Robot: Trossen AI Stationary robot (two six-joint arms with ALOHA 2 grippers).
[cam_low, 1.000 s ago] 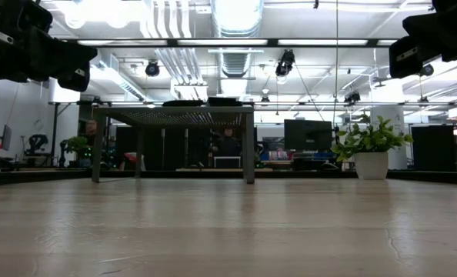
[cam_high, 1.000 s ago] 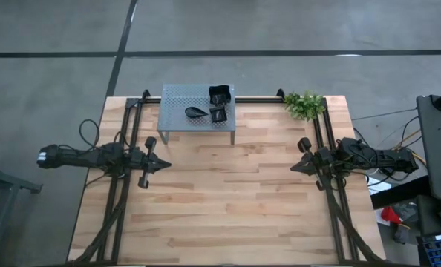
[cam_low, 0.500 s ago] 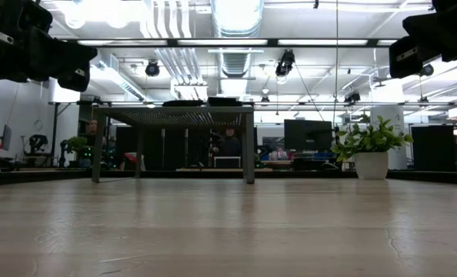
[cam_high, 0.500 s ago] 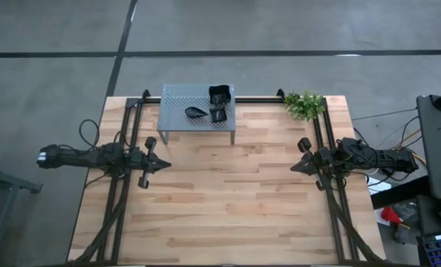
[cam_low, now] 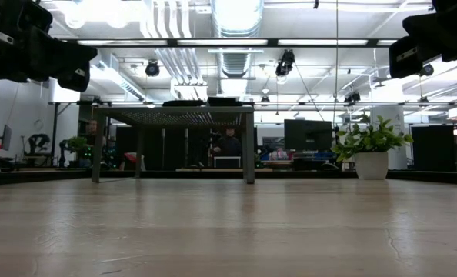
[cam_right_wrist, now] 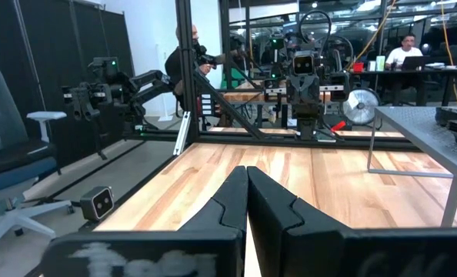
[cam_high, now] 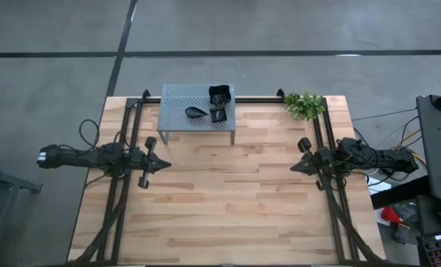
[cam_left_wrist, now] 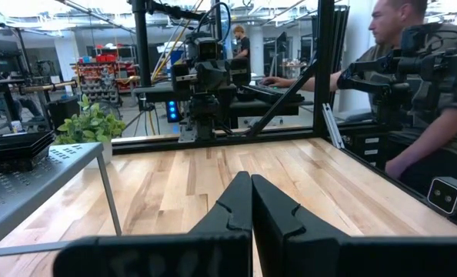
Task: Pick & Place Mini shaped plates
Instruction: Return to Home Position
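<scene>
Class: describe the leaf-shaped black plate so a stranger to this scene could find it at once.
Find the grey perforated shelf at the far edge of the wooden table. On top, the leaf-shaped plate lies leftmost seen from above: rounded with a pointed tip, while the neighbouring plates are square.

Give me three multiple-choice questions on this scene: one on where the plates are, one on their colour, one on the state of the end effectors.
1. Where are the plates?
A) on the shelf
B) under the shelf
C) in an end effector

2. What colour are the plates?
A) white
B) black
C) green

3. How are the left end effector and the right end effector?
A) both open
B) both shut and empty
C) each holding a plate

Answers:
1 A: the high view shows them on top of the shelf.
2 B: they look black against the grey shelf.
3 B: each wrist view shows its end effector closed tight with nothing held.
</scene>
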